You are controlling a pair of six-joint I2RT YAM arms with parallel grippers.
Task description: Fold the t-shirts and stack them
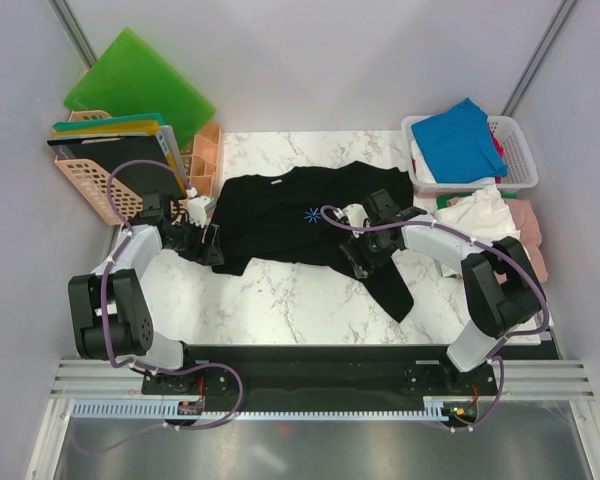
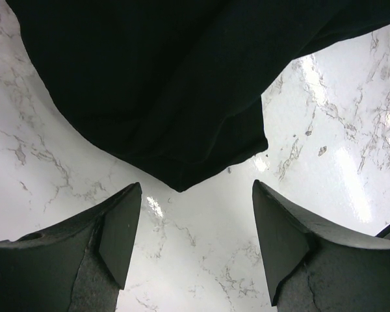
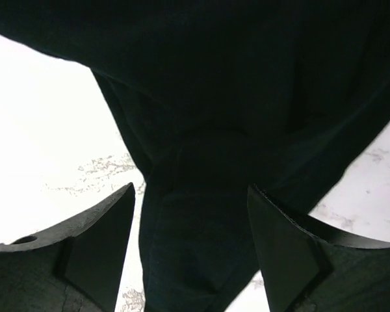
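One white basket (image 1: pixel 523 158) holds a blue t-shirt (image 1: pixel 465 135). The black t-shirt (image 1: pixel 280 225) lies lengthwise left-to-right on the marble table (image 1: pixel 270 300), collar toward the far edge. The left gripper (image 2: pixel 195 195) is wide open and empty. The right gripper (image 3: pixel 192 195) is wide open astride a fold, not gripping it.

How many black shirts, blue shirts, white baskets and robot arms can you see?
black t-shirt: 1
blue t-shirt: 1
white basket: 1
robot arms: 2, the left arm and the right arm
Total: 5
The pale and pink cloth beside the basket is too bunched up to count.
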